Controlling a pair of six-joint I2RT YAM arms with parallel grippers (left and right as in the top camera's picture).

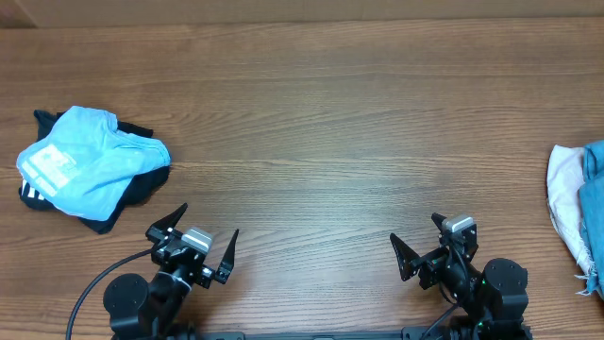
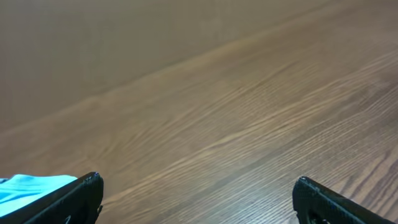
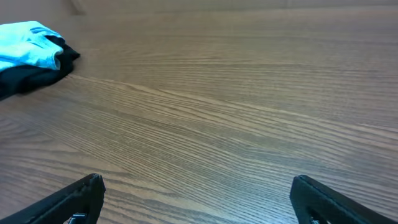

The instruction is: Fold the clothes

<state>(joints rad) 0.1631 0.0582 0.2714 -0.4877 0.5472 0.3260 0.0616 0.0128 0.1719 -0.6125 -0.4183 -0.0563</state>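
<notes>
A light blue garment (image 1: pixel 90 161) lies on a black garment (image 1: pixel 142 185) in a crumpled heap at the table's left edge. It also shows in the right wrist view (image 3: pixel 28 48) and as a sliver in the left wrist view (image 2: pixel 25 188). A second pile of white and blue clothes (image 1: pixel 578 203) lies at the right edge, partly out of view. My left gripper (image 1: pixel 194 238) is open and empty near the front edge, right of the left heap. My right gripper (image 1: pixel 422 241) is open and empty near the front edge, left of the right pile.
The wooden table (image 1: pixel 330 123) spans the whole view. Both arm bases sit at the front edge. A cable (image 1: pixel 90 293) loops at the front left.
</notes>
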